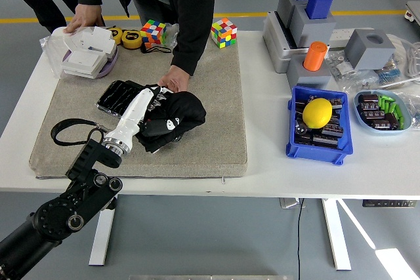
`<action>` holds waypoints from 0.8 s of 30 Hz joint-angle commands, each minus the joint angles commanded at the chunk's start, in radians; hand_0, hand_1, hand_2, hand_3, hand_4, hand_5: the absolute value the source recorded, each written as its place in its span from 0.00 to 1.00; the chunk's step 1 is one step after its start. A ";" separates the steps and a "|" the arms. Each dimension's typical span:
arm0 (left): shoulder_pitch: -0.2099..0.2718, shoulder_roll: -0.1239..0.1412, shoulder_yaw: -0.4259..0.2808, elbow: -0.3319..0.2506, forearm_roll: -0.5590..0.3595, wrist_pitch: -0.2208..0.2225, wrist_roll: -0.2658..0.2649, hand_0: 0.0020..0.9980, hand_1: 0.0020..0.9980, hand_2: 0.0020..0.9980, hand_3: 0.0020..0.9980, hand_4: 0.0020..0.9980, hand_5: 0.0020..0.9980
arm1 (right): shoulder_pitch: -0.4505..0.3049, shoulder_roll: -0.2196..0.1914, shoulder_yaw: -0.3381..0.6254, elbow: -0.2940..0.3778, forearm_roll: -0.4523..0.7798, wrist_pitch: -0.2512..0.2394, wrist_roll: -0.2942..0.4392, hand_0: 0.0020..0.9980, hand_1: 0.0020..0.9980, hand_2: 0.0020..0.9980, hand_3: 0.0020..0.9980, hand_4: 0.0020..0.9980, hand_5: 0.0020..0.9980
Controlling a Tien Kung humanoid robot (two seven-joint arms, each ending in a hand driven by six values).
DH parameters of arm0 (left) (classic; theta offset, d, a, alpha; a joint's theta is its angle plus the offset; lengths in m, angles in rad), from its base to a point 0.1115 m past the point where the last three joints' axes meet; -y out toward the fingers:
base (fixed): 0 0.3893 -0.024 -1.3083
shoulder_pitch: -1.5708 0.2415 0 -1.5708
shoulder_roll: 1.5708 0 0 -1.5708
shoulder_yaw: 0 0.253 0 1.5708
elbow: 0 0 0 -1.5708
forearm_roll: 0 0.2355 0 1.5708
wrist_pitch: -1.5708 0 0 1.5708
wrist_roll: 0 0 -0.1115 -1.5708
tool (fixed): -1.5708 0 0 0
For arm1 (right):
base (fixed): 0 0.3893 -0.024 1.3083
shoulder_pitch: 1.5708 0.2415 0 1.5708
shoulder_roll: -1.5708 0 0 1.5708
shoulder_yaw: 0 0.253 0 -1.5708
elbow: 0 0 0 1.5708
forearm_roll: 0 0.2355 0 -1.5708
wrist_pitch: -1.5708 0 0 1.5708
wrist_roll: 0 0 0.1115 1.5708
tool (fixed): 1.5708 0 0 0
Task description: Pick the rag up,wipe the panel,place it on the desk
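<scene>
The white desk [262,129] was the biggest thing there, with a grey felt mat [216,122] covering most of its left half. Seemed like the mat was there so the work had a soft, non-slip base.

A person stood at 12 o'clock, one hand [174,81] pressed down on the far edge of the glossy black panel [119,95]. Best guess is that was to keep the panel from sliding while it got wiped. Their other hand [85,14] rested on a white box [85,54] over at 10 o'clock.

The robot's left arm came in from 7 o'clock, and its left hand [152,106] sat on the rag [176,116], fingers curled into the cloth and gripping it. The rag was a crumpled black lump with a few small white marks, bunched up near the mat's middle, right at the panel's 3 o'clock end and covering part of it. Looked like mid-wipe, judging by the hand pressing cloth onto the panel. The right hand wasn't in shot.

A small white connector [152,151] lay just at 6 o'clock from the rag.
</scene>
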 joint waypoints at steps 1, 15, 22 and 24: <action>0.000 0.000 0.003 -0.002 0.000 0.000 0.000 0.24 0.32 0.36 0.57 0.69 0.00 | 0.000 0.000 0.000 0.000 0.000 0.000 0.000 0.53 0.56 0.49 0.52 0.89 0.35; -0.001 -0.010 -0.051 0.062 0.012 0.022 -0.031 0.24 0.31 0.36 0.57 0.69 0.00 | 0.000 0.001 0.002 0.002 0.001 -0.003 0.000 0.53 0.56 0.49 0.52 0.88 0.34; -0.014 -0.020 -0.115 0.122 0.011 0.047 -0.064 0.23 0.31 0.36 0.57 0.69 0.00 | -0.001 0.004 0.002 0.003 0.001 -0.002 0.000 0.53 0.56 0.49 0.52 0.89 0.35; -0.025 -0.019 -0.125 0.148 0.001 0.052 -0.075 0.23 0.31 0.36 0.57 0.69 0.00 | -0.002 0.005 0.005 0.003 0.000 -0.002 0.000 0.53 0.56 0.49 0.52 0.89 0.35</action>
